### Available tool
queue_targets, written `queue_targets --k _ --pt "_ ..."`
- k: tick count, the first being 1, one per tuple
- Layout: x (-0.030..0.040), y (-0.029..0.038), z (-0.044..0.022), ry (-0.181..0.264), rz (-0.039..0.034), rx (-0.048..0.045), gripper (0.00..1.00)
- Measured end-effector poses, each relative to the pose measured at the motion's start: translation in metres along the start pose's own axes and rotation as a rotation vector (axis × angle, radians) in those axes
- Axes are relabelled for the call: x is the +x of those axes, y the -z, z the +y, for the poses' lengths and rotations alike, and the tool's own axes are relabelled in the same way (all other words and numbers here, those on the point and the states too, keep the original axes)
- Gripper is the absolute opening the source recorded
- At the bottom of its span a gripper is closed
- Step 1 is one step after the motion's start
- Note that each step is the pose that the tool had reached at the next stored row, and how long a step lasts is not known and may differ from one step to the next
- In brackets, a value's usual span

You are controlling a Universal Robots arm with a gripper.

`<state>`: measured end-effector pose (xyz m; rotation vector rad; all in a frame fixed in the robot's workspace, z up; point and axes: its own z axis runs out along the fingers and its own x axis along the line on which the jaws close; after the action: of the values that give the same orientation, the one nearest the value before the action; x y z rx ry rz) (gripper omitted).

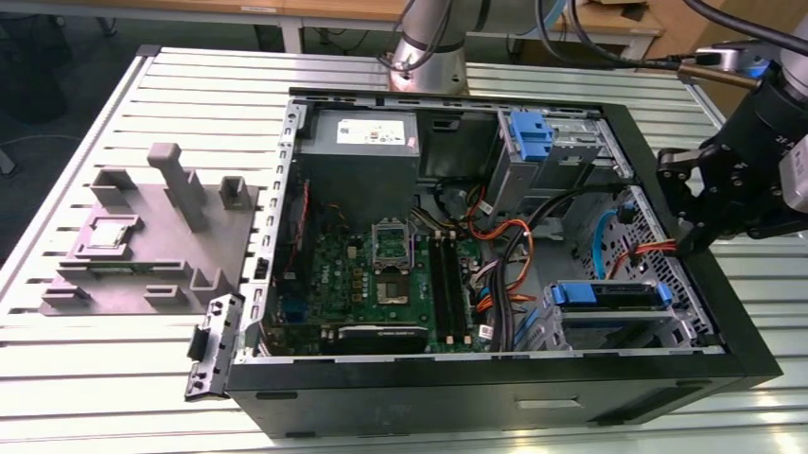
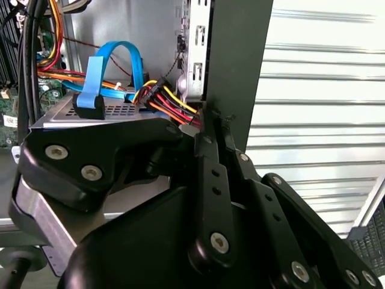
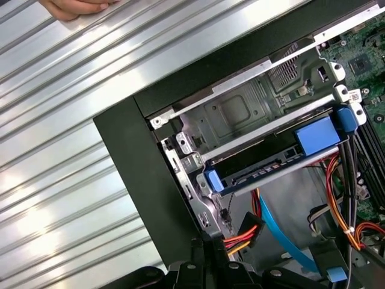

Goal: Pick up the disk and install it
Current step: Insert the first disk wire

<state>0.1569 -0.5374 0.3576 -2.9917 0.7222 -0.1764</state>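
Black jointed links of my gripper (image 2: 203, 123) fill the foreground in the second wrist view, with its tip just beside the upright black side wall of the open black computer case (image 1: 745, 331). The gripper is nearly closed. In the exterior view the gripper (image 1: 692, 244) hangs over that same wall, on the exterior view's right.

Closest to it is a bundle of red, yellow and black power wires (image 2: 163, 99) ending in a plug (image 3: 246, 232), with a flat bright blue data cable (image 2: 129, 60) looping beside them.

Past the wires lies the disk (image 1: 606, 295) — a flat black drive edged by a bright blue plastic carrier. It sits level in a bare metal drive cage (image 3: 192, 180) in the case corner, apart from my gripper. In the first wrist view the disk (image 3: 264, 165) occupies one bay of the cage, and the neighbouring bay (image 3: 234, 111) shows bare sheet metal.

Further in is the green motherboard (image 1: 378, 274), with a grey power-supply box (image 1: 360, 137) and a lone blue plastic bracket (image 1: 531, 132) along the far wall.

Outside the case are the slatted aluminium table (image 1: 101, 397) and a grey moulded fixture block (image 1: 139, 236) on the exterior view's left. A person's hand (image 3: 78, 6) rests at the table's edge.
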Motion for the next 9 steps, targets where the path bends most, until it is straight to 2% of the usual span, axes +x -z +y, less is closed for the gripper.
queue_targets --k 6,9 --pt "-0.0010 0.0005 0.0005 0.001 0.0005 -0.0009 0.17" --pt "-0.0085 0.0015 0.0044 0.002 0.0005 -0.0010 0.17"
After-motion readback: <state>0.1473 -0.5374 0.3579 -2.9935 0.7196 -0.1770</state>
